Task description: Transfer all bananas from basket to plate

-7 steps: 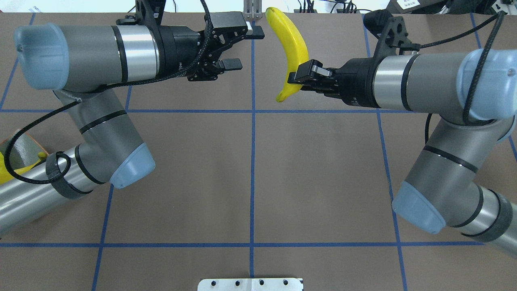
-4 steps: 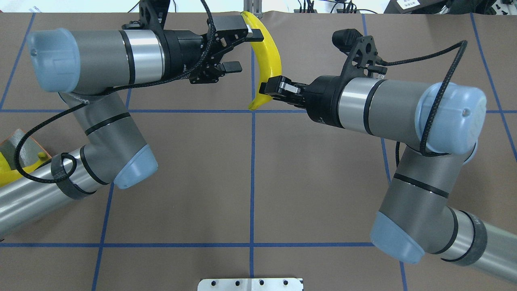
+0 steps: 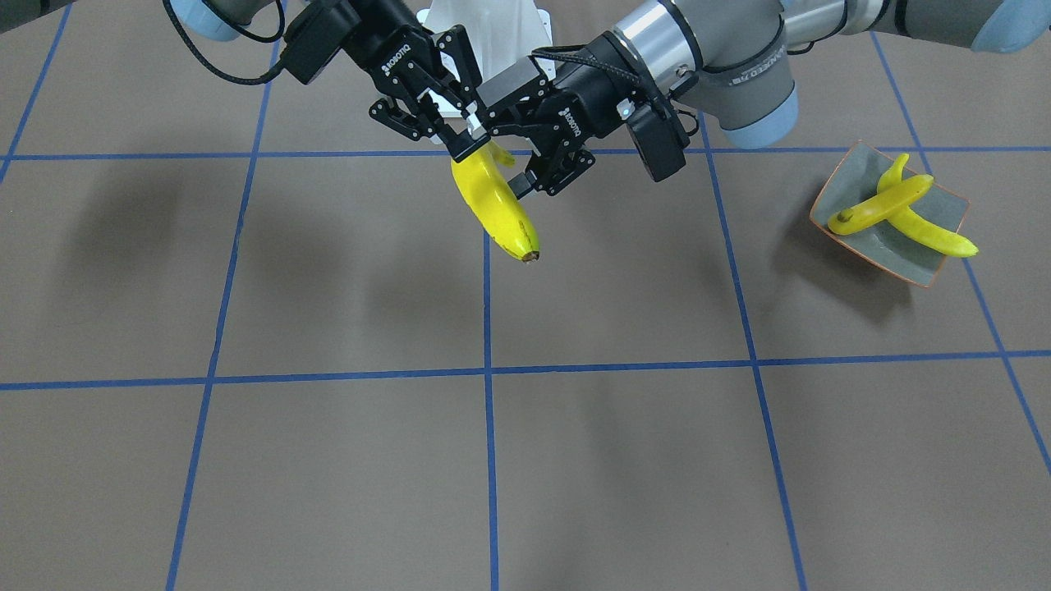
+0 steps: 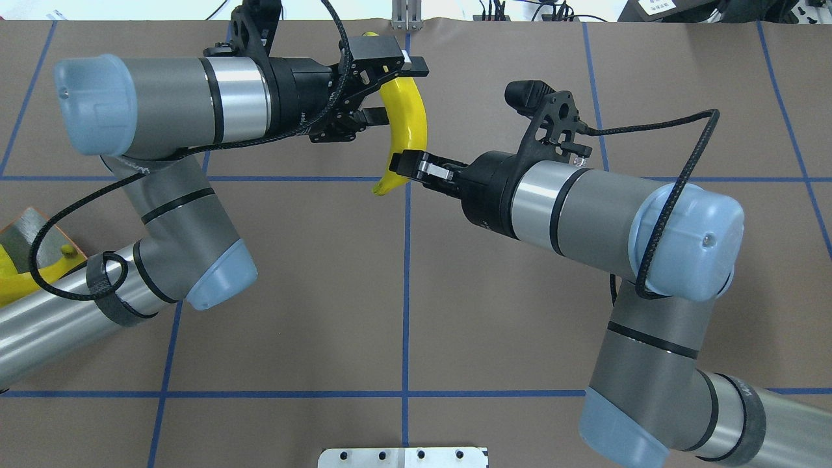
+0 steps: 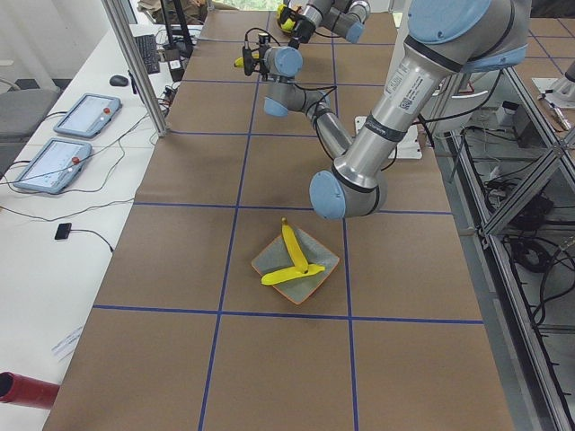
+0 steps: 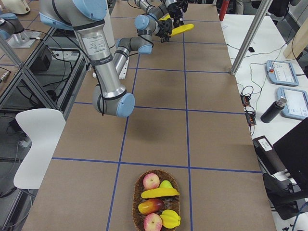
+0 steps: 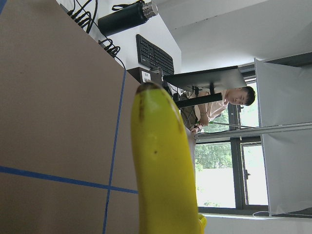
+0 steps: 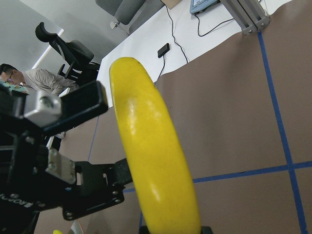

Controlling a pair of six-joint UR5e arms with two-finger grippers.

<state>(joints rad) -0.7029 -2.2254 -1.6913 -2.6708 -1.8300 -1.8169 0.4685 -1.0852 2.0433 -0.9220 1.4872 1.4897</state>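
My right gripper (image 4: 406, 170) is shut on the near end of a large yellow banana (image 4: 409, 110) and holds it in the air over the far middle of the table. My left gripper (image 4: 398, 91) is open, with its fingers on either side of the banana's upper half. In the front view the banana (image 3: 497, 209) hangs below both grippers. The plate (image 3: 846, 185) on my left holds two bananas (image 3: 883, 205), crossed. The basket (image 6: 136, 211) at my far right holds one banana (image 6: 159, 192) among other fruit.
The basket also holds apples (image 6: 151, 181) and other fruit. A white mounting plate (image 4: 403, 457) sits at the table's near edge. My left arm covers most of the plate (image 4: 26, 227) in the overhead view. Tablets (image 6: 281, 72) lie on a side desk.
My right arm has swung left with the banana and brought it between the left gripper's open fingers. The left gripper has stayed open and shifted slightly.
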